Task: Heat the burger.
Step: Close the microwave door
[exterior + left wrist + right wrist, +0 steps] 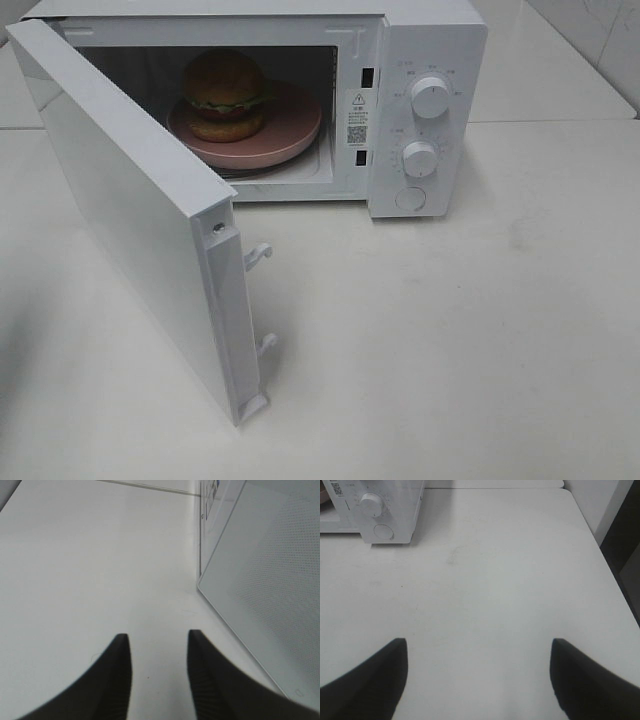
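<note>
Open door (140, 230) juts from microwave (425, 60) holding burger (224, 95).

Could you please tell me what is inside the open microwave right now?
The burger sits on a round pink plate inside the microwave. The open door covers the cavity's left part, and the plate hides what lies beneath.

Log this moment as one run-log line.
burger: on pink plate inside microwave | door: open | left end effector: narrow gap, empty | right end effector: open, empty
</note>
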